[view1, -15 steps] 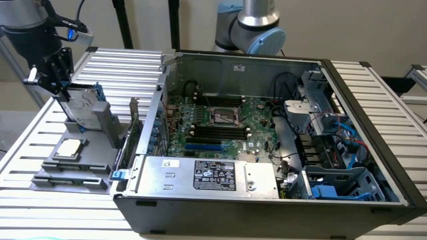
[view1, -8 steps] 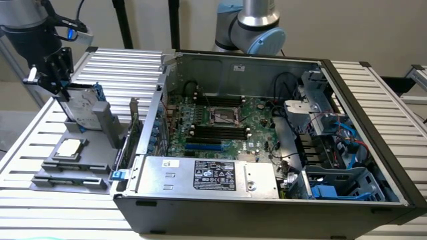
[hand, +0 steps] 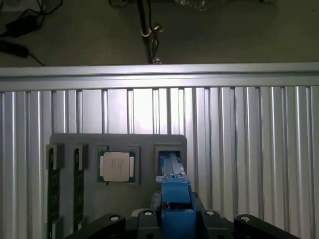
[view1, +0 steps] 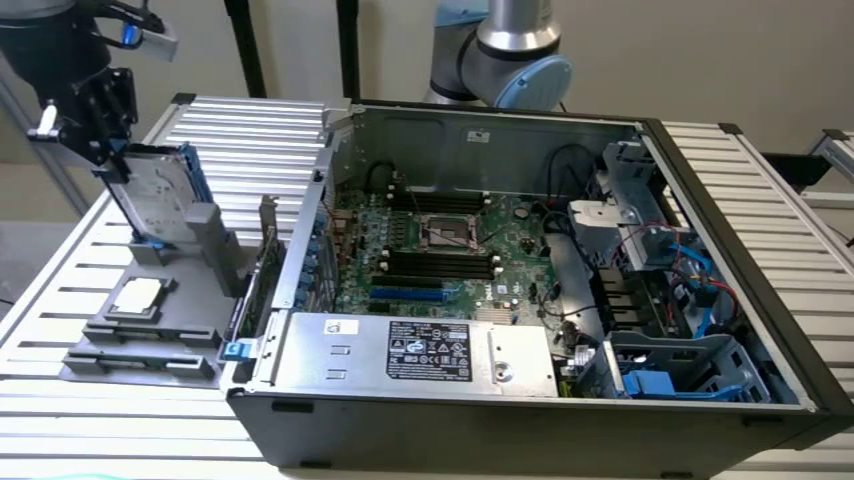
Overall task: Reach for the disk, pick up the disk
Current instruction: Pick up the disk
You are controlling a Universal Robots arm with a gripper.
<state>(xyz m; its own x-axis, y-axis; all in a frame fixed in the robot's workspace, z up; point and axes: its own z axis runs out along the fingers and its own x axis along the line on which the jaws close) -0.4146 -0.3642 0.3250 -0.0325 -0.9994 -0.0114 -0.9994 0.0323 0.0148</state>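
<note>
The disk point(view1: 151, 195) stands on edge, slightly tilted, in a slot of a grey holder point(view1: 200, 335) on the exterior view's left; its silver face and blue bracket show. My gripper point(view1: 112, 162) comes down from above onto its upper end. In the wrist view the disk's blue bracket edge point(hand: 174, 191) runs from the holder's slot point(hand: 144, 142) up into my gripper point(hand: 174, 215), whose jaws sit tight against both sides of it. The disk's lower end is still in the slot.
A small square silver chip point(view1: 138, 297) point(hand: 116, 166) lies in the holder beside the disk. An open computer case point(view1: 534, 300) with a large silver box point(view1: 414, 350) stands to the exterior view's right. The ribbed metal table point(hand: 249, 149) ends at a rail point(hand: 159, 74).
</note>
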